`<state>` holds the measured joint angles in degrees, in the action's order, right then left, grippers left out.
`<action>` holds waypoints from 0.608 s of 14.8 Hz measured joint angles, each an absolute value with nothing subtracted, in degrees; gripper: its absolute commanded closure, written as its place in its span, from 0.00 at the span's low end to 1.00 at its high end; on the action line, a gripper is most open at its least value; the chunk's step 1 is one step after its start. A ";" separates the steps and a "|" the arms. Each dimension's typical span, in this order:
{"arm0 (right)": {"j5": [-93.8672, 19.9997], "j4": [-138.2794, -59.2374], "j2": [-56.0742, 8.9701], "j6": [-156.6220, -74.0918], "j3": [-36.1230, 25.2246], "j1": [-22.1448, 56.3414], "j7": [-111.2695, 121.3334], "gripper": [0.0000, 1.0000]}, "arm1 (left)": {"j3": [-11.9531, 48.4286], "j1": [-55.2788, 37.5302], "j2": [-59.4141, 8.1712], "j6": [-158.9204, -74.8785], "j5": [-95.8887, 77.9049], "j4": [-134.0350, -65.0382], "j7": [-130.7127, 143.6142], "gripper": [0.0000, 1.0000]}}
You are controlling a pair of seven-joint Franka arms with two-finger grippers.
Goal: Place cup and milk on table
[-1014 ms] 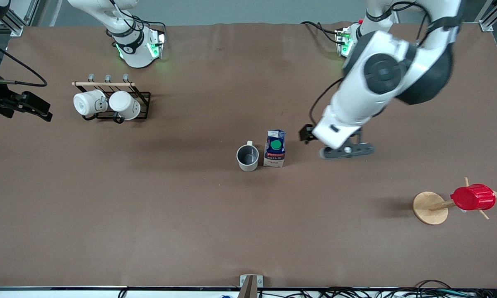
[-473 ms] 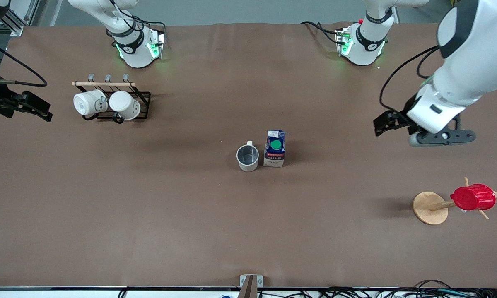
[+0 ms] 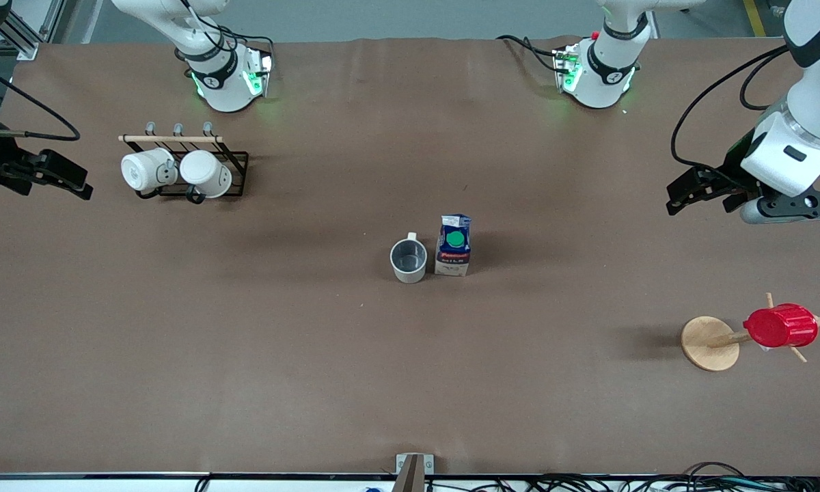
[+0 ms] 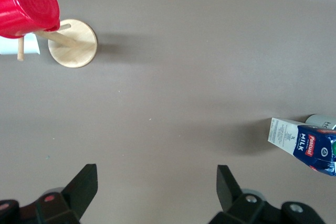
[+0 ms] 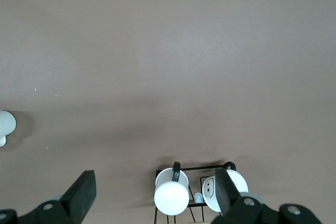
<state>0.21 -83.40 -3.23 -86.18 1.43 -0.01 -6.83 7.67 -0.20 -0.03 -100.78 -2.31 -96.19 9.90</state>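
The light grey cup [image 3: 408, 260] stands upright on the brown table [image 3: 301, 383] near its middle, handle toward the robots' bases. The dark blue milk [image 3: 454, 246] with its green cap stands right beside it, on the side toward the left arm's end. In the left wrist view the milk [image 4: 303, 145] shows at the edge, with a sliver of the cup [image 4: 321, 121]. My left gripper [image 3: 700, 195] [image 4: 156, 179] is open and empty, up over the table near the left arm's end. My right gripper [image 3: 61, 181] [image 5: 153, 182] is open and empty, over the right arm's end.
A black wire rack [image 3: 236, 164] holds two white mugs [image 3: 147, 169] [image 3: 206, 173] near the right arm's base; the mugs also show in the right wrist view [image 5: 171, 195]. A red ribbed cup [image 3: 781, 326] hangs on a wooden peg stand [image 3: 709, 343] near the left arm's end.
My left arm has swung away from beside the milk toward the left arm's end of the table, its gripper empty. The cup, the milk and the right arm have stayed in place.
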 measured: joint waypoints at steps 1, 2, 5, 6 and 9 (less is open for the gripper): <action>0.21 -83.40 -3.23 -86.15 1.40 -0.01 -6.80 0.00 | 7.65 0.11 -0.03 -100.82 -2.12 -96.00 9.32 0.00; 0.21 -83.40 -3.23 -86.11 1.38 -0.02 -6.77 0.00 | 7.60 0.46 -0.03 -100.84 -1.59 -95.86 8.80 0.00; 0.21 -83.40 -3.23 -86.10 1.36 -0.02 -6.72 0.00 | 7.53 0.81 -0.39 -100.87 -0.63 -95.48 8.38 0.00; 0.21 -83.40 -3.22 -86.10 1.36 -0.02 -6.71 0.00 | 7.57 0.77 -0.80 -100.90 -0.62 -95.14 8.37 0.00; 0.21 -83.40 -3.22 -86.10 1.35 -0.02 -6.69 0.00 | 7.79 0.44 -2.08 -100.95 -0.62 -94.15 8.37 0.00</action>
<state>0.21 -83.40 -3.22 -86.10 1.35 -0.02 -6.69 7.79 0.44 -2.08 -100.95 -0.62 -94.15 8.37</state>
